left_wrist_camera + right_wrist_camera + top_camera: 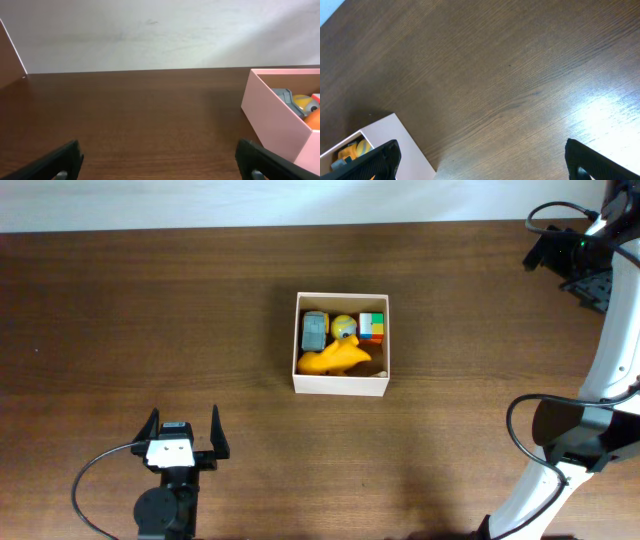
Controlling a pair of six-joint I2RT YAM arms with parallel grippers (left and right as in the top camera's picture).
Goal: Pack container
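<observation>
Open table (150, 310) surrounds the container (341, 386) on all 4 sides, its walls the only barrier. Inside, a grey toy (314, 331), yellow ball (343, 326) and multicoloured cube (372, 327) line the far wall; an orange toy (335, 359) fills the near half, leaving scant bare floor.

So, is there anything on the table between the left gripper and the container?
No, nothing. The overhead view shows only bare table between the left gripper and the container.
</observation>
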